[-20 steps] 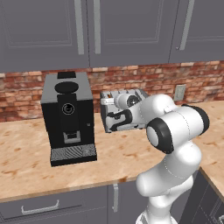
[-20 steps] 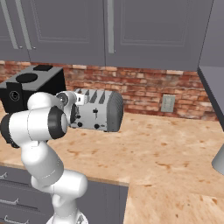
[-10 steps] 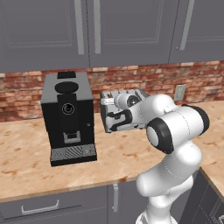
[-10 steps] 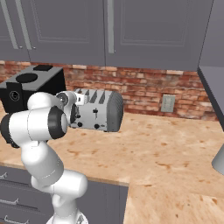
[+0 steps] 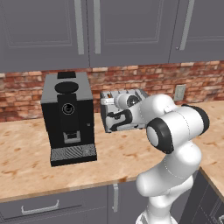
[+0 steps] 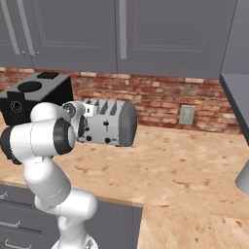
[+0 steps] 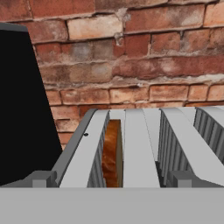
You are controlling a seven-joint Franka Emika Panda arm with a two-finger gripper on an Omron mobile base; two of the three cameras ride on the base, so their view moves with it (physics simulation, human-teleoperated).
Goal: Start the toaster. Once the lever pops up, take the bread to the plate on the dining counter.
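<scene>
Gripper (image 5: 114, 117) is hanging at the front face of the toaster (image 6: 114, 121), fingers spread and gripping nothing, with the slots running straight away from the hand toward the brick wall. The bread (image 7: 112, 153) is sitting on edge down in the left slot. The arm is blocking the levers, so whether a finger is touching one is unclear.

We see the bread (image 7: 112, 153) sunk in the toaster (image 7: 144, 144) slot, its lower part hidden; the toaster's right side is cut off.
</scene>
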